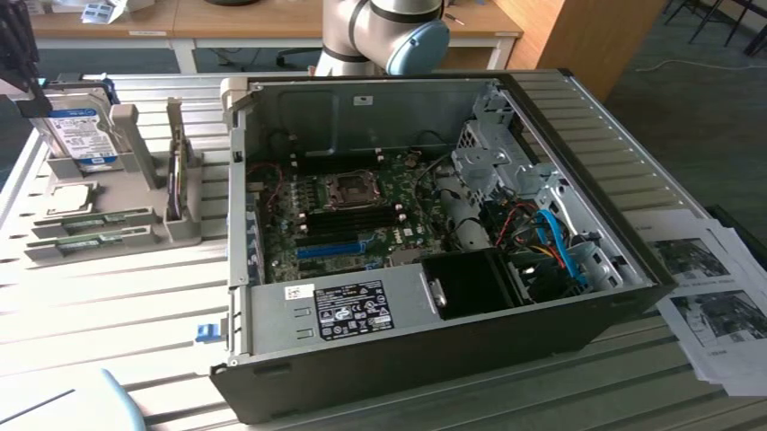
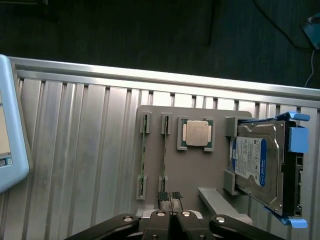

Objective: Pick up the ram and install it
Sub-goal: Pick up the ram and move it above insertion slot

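Gripper (image 2: 169,196) jaws shut, empty, beside the ram (image 2: 164,150) — lowered thus, fingertips (image 2: 162,198) would strike the stick, not straddle it.

Bright daylight; glare on table (image 1: 120,296)

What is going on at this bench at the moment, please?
A robot arm's black gripper, shut and holding nothing, hangs over a grey holder tray, closest to one long, thin green RAM stick standing on edge in its slot. The open black computer case sits beside the tray; no stick has been lifted.
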